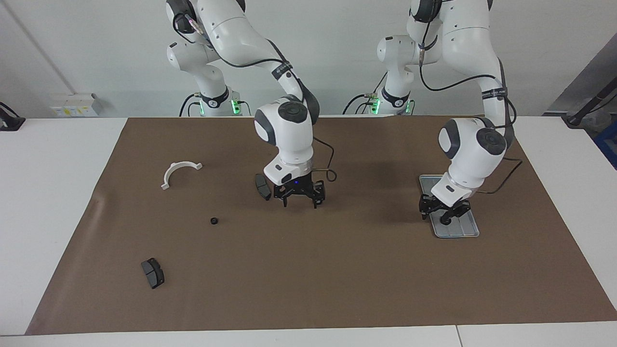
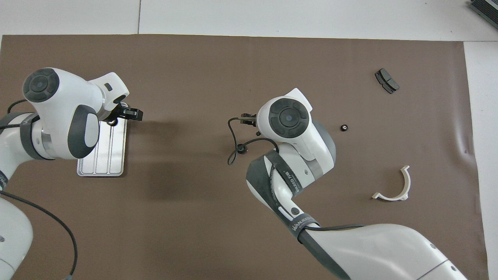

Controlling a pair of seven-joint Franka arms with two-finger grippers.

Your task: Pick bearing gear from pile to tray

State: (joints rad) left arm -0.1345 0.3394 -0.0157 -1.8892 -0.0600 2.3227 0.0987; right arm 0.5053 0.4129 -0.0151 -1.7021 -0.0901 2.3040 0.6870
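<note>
A small black bearing gear lies on the silver tray near its end farther from the robots; it also shows in the overhead view as a gear on the tray. My left gripper hangs open just above it, over the tray's edge. Another black gear sits alone on the mat. My right gripper stands open and empty over the mat, close beside a dark grey pad. The overhead view hides that gripper under its wrist.
A second dark pad lies farther from the robots at the right arm's end. A white curved bracket rests nearer the robots there. The brown mat covers the table.
</note>
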